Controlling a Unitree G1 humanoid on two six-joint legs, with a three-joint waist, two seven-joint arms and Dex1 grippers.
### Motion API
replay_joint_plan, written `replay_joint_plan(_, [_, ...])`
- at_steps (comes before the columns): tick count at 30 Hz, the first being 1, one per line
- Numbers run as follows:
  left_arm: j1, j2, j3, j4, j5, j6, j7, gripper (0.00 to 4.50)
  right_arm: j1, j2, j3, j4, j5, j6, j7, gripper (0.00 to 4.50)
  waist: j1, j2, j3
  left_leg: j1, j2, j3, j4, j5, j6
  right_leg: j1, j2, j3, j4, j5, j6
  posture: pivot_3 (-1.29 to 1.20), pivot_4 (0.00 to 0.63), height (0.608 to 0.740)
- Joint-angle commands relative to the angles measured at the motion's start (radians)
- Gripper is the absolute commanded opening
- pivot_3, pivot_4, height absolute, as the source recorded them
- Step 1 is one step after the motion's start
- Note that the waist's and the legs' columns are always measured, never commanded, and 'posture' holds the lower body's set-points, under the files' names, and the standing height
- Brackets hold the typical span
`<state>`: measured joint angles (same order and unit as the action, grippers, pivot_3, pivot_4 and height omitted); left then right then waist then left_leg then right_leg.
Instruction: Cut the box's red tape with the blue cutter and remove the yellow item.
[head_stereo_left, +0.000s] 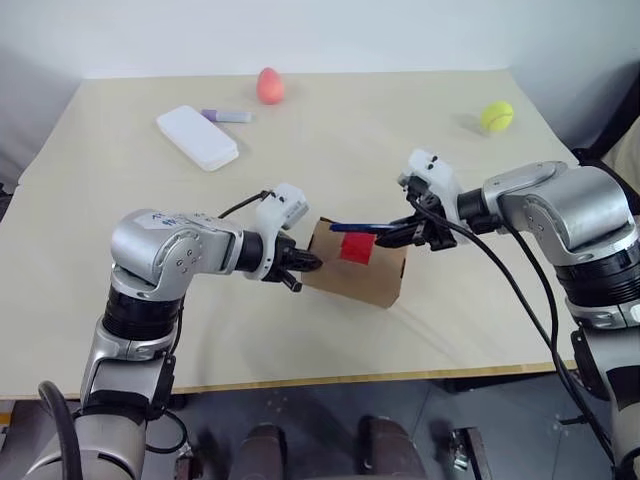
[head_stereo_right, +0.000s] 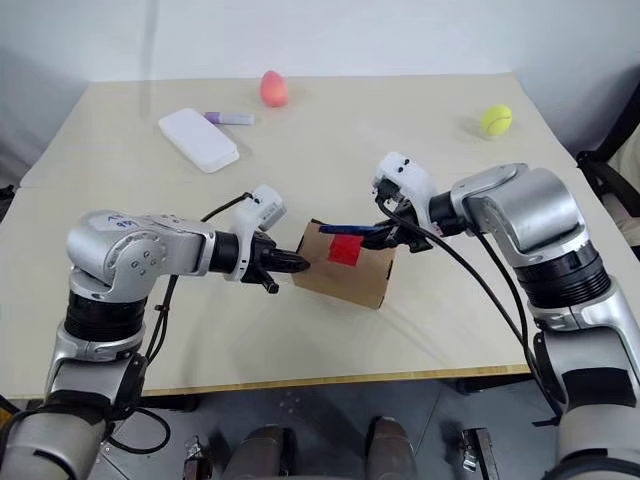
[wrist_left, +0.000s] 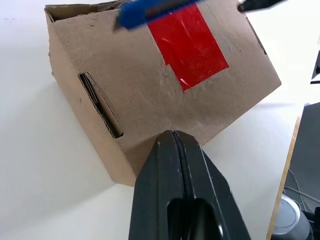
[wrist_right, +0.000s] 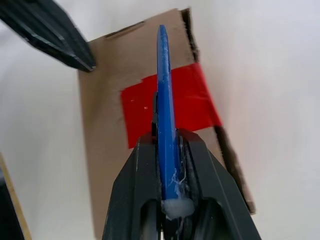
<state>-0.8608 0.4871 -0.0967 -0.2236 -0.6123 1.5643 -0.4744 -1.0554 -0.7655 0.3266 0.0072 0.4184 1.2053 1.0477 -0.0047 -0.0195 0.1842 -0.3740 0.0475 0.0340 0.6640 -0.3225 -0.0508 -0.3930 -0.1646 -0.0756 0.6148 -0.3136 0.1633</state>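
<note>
The right tool (head_stereo_right: 398, 236) gripped the blue cutter (head_stereo_right: 350, 229) over the red tape (head_stereo_right: 345, 250). The left tool (head_stereo_right: 296, 264), fingers together, pressed against the cardboard box (head_stereo_right: 355, 275).

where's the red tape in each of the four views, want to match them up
Left eye view: red tape near the middle, on the box.
Right eye view: just below the middle, under the blue cutter.
Left wrist view: upper middle, beyond the shut left gripper.
Right wrist view: centre, behind the cutter held in the right gripper.
Shared landmark: the blue cutter crossing the tape.
</note>
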Motion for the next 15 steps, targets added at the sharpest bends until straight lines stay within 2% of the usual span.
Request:
replay_joint_plan(1, [0.033,0.018,-0.032,0.022,0.012,0.05,0.031,0.0,-0.037,0.002,-0.027,0.015,-0.011,-0.03,-0.005,0.17,-0.001,0.0,0.0,0.0,0.0,0.0,0.0,0.0,0.0,0.0,0.0,0.0,0.0,0.0,0.0,0.0,0.15,0.74])
replay_joint_plan(15, [0.02,0.008,-0.037,0.033,0.013,0.05,0.037,0.0,-0.006,-0.018,0.001,0.046,-0.044,-0.071,0.023,0.17,0.0,0.0,0.0,0.0,0.0,0.0,0.0,0.0,0.0,0.0,0.0,0.0,0.0,0.0,0.0,0.0,0.15,0.74])
